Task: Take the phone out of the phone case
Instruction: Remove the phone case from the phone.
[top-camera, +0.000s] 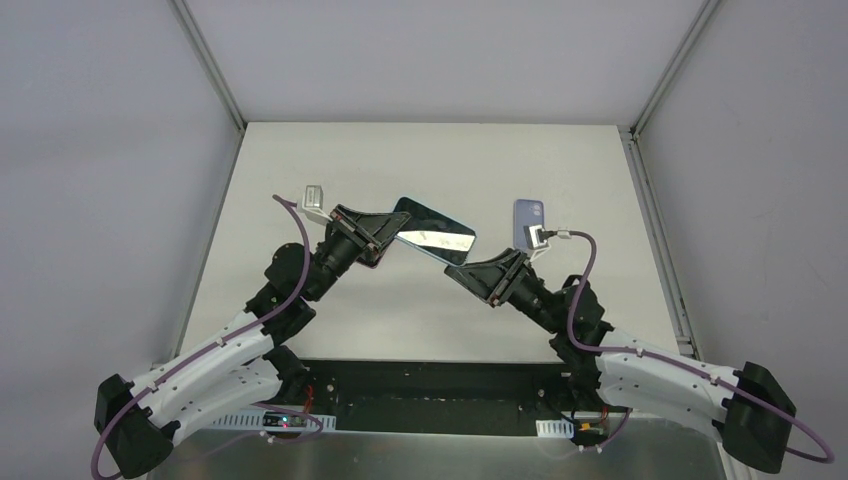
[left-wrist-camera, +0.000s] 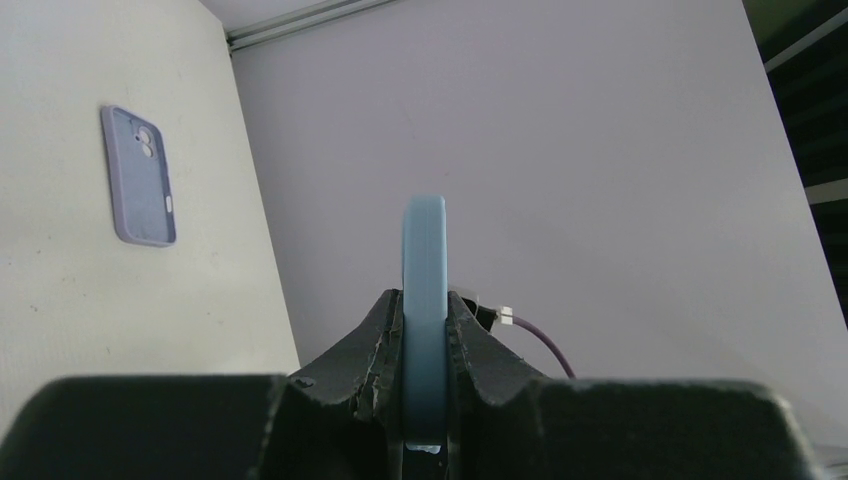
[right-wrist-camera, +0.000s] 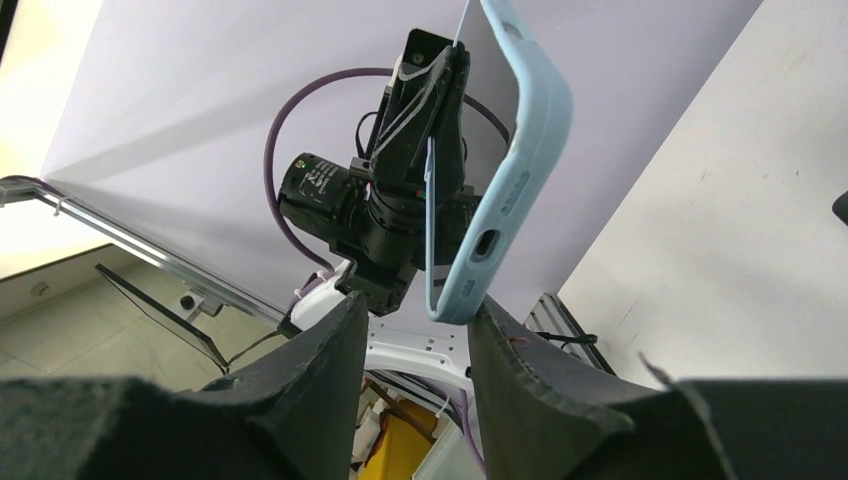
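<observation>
Left gripper tight on cased phone, right gripper agape at its end (purple case beyond)

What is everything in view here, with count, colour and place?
phone: one, dark glossy screen, inside the light blue case, held above the middle of the table
light blue case: one, light blue, around the phone
purple case: one, lilac, lying flat on the table beyond the right arm
table: one, white
left tool: one, black, shut on one end of the light blue case
right tool: one, black, jaws apart at the case's free corner
</observation>
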